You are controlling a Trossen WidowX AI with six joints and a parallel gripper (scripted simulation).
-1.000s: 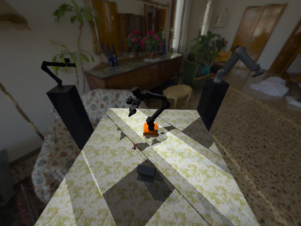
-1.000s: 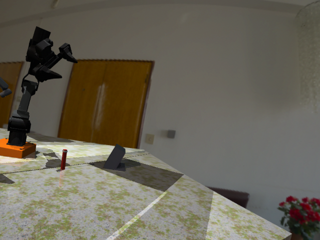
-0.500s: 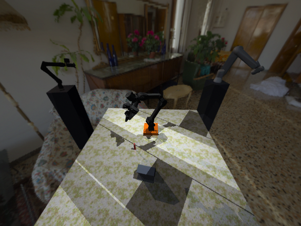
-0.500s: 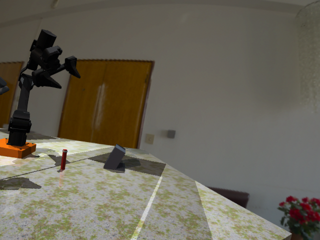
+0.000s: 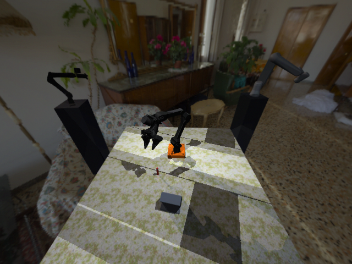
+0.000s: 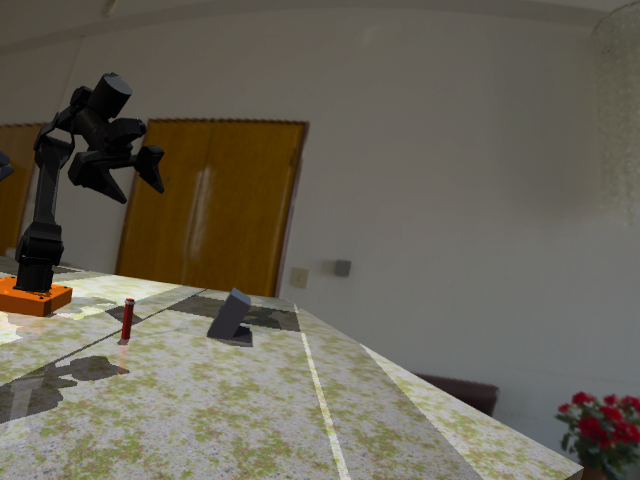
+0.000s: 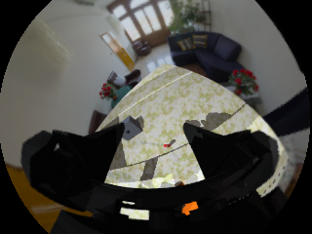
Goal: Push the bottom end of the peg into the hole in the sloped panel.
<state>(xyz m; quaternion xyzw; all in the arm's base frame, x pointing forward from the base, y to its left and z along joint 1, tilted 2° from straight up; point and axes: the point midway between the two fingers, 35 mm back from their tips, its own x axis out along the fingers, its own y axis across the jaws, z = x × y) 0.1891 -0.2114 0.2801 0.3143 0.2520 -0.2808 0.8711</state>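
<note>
A thin red peg [image 5: 157,171] [image 6: 127,319] [image 7: 167,145] with a pale band near its top stands upright on the table [image 5: 122,193] [image 6: 217,403] [image 7: 166,107]. The grey sloped panel [image 5: 170,202] [image 6: 228,316] [image 7: 133,128] stands farther from the robot's base than the peg. A small dark hole shows in its face in the wrist view. My black gripper [image 5: 149,148] [image 6: 145,197] [image 7: 154,125] is open and empty, high above the table and tilted downward. In the wrist view the peg lies between the two fingers, far below them, and the panel is by the left fingertip.
The orange base [image 5: 176,150] [image 6: 36,302] of the arm sits at the back of the table. Two black pedestals [image 5: 82,133] [image 5: 246,119] with other arms stand beyond the table's sides. Dark shadows fall across the table.
</note>
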